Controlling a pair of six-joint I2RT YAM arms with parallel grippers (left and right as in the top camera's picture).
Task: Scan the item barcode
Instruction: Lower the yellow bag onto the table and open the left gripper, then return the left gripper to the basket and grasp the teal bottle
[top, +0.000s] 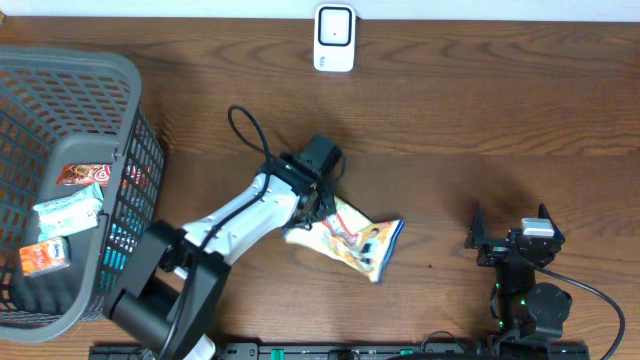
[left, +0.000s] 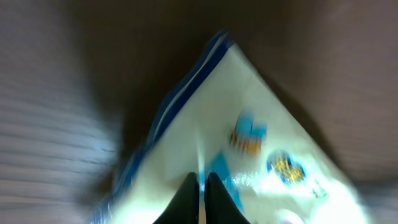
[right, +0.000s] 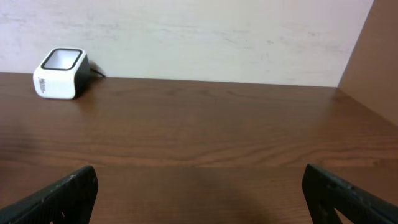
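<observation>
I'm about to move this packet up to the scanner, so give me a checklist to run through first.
1. Left gripper shut on the snack packet: ok.
2. Packet lifted off the wood: cannot tell.
3. Packet's barcode located: not ok, none visible in any view.
4. Nothing lying between packet and barcode scanner: ok.
5. Right gripper open, empty, off to the side: ok.

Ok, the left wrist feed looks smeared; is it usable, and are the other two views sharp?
Left wrist: heavily motion-blurred, print on the snack bag unreadable and glaring white at lower right, no barcode discernible. Overhead: sharp, evenly lit, soft shadow beside the basket. Right wrist: crisp on the scanner, only the fingers of the right hand dark.
</observation>
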